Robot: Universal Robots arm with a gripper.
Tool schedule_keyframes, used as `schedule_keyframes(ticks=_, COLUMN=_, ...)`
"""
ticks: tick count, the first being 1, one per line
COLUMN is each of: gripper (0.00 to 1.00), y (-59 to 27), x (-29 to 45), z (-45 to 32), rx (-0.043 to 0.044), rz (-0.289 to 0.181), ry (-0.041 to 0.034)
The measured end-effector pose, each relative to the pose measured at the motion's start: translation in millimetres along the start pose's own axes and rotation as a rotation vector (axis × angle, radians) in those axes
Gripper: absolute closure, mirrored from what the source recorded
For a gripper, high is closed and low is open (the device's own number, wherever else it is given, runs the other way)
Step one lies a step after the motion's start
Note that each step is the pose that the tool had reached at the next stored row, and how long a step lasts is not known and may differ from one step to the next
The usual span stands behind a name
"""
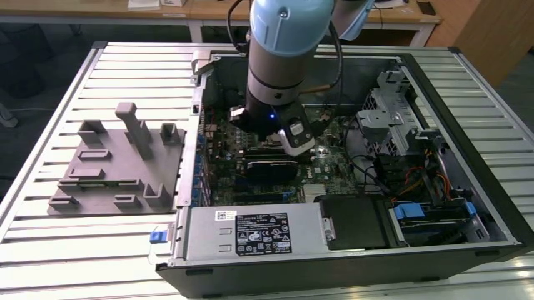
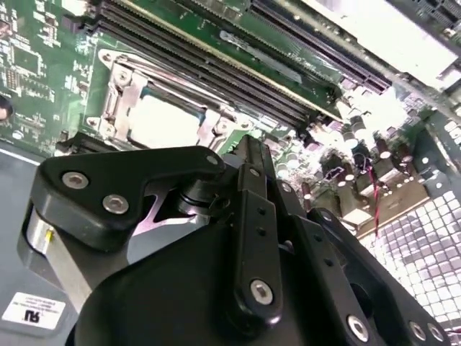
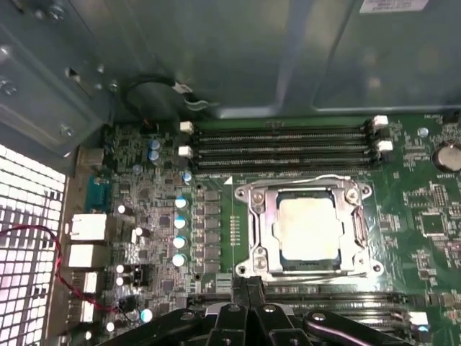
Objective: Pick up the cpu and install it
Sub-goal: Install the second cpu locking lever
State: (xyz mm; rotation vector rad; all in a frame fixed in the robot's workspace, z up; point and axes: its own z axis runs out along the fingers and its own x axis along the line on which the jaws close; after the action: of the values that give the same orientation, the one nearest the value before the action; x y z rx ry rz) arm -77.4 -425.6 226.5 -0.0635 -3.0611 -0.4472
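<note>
1 big arm is hanging over the open PC case (image 1: 467,187), and the motherboard (image 3: 425,194) is sitting flat inside it. Gripper (image 3: 248,299) is hovering just beside the socket (image 3: 253,238); it's closed. The cpu (image 3: 310,227) is already lying in the socket frame, silvery top facing up, nothing gripping it. I'm guessing it's light, stiff and fragile underneath, so hold it by the edges only.
</note>
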Motion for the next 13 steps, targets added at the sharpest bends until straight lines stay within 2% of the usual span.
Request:
schedule_keyframes(ticks=5, gripper=0.89, y=8.0, x=-7.6, z=3.2, rx=0.0046, rz=0.002, ry=-0.0006)
schedule_keyframes(ticks=7, gripper=0.89, y=12.2, x=-9.2, z=4.8, rx=0.0121, rz=0.002, ry=-0.0011)
schedule_keyframes(ticks=9, gripper=0.89, y=16.0, x=-10.0, z=6.2, rx=0.0268, rz=0.003, ry=-0.0017)
schedule_keyframes(ticks=13, gripper=0.89, y=20.8, x=-11.7, z=8.7, rx=0.0652, rz=0.005, ry=-0.0037)
